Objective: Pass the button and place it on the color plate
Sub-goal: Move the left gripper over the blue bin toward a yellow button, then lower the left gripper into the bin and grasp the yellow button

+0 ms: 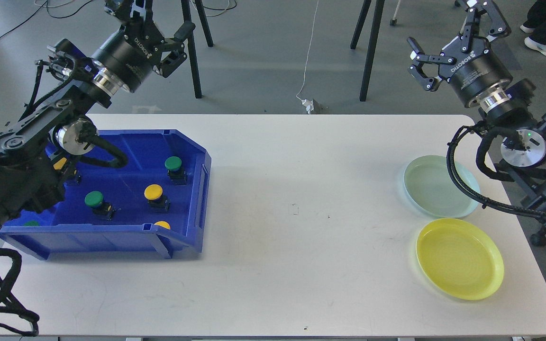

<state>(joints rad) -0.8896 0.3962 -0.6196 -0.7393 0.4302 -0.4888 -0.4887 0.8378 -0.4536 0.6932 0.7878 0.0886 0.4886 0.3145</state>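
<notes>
Black stand legs (370,52) and a white cable (307,61) behind the table (273,284).

Head view looks down; table (292,199) near.

Buttons: mushroom-cap pushbuttons on black bases, upright. Green button (173,164) at 1 o'clock among the buttons; yellow button (153,192) central; second green button (94,199) at 8 o'clock of it; further yellow cap (162,224) at 6 o'clock, mostly hidden.
Plates: pale green plate (439,186), empty; yellow plate (459,258) at its 6 o'clock, just beside, empty.
</notes>
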